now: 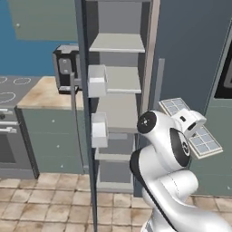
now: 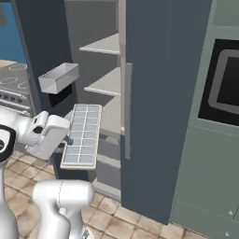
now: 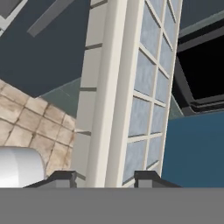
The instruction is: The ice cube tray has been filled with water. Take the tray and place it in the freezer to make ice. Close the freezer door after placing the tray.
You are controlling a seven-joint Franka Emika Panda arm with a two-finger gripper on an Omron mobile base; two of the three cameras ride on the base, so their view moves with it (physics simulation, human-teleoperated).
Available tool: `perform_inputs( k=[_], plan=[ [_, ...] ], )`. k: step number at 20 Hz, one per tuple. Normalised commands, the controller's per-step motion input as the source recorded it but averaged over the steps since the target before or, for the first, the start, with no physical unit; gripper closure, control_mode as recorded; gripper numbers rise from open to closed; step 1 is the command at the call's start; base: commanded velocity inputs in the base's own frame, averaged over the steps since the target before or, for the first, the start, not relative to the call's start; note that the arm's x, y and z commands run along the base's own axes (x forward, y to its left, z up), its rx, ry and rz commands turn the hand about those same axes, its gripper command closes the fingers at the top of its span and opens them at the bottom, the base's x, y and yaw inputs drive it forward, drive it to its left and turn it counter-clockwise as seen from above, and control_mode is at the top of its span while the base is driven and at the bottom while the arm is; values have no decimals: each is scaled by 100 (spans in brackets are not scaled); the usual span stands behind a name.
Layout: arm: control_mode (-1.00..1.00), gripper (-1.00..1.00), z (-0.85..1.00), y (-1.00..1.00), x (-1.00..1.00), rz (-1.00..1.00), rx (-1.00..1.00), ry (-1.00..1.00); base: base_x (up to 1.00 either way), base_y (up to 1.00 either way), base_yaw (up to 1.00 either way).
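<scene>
My gripper point(image 2: 68, 139) is shut on the ice cube tray point(image 2: 83, 135), a pale tray with a grid of bluish cells, gripping one long edge. I hold the tray point(image 1: 195, 131) roughly level in the air, in front of the closed twin door point(image 2: 163, 93) and to the right of the open freezer point(image 1: 118, 81). Up close, the tray point(image 3: 131, 87) runs away from my gripper point(image 3: 105, 178) between the two fingertips point(image 3: 148, 176). The freezer door point(image 1: 85, 113) stands swung open, edge-on, with white bins point(image 1: 97, 80) on its inner side.
Light grey shelves point(image 2: 105, 46) fill the freezer. A coffee machine sits on the counter point(image 1: 43, 95) left of the door, next to a stove point(image 1: 9, 90). The black-windowed wall oven point(image 2: 224, 79) is on the right. Tiled floor point(image 1: 45, 204) lies below.
</scene>
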Motion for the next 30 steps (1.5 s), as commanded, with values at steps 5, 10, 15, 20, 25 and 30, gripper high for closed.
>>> perform_inputs(
  k=[5, 10, 15, 20, 25, 30],
  plan=[
    [100, 100, 0, 0, 0, 0, 0, 0, 5, -43, 30],
    [100, 100, 0, 0, 0, 0, 0, 0, 0, -36, 27],
    [100, 100, 0, 0, 0, 0, 0, 0, 0, -39, 25],
    [100, 100, 0, 0, 0, 0, 0, 0, 21, -26, 11],
    [100, 100, 0, 0, 0, 0, 0, 0, 41, -11, 5],
    [100, 100, 0, 0, 0, 0, 0, 0, 41, -7, 1]
  ],
)
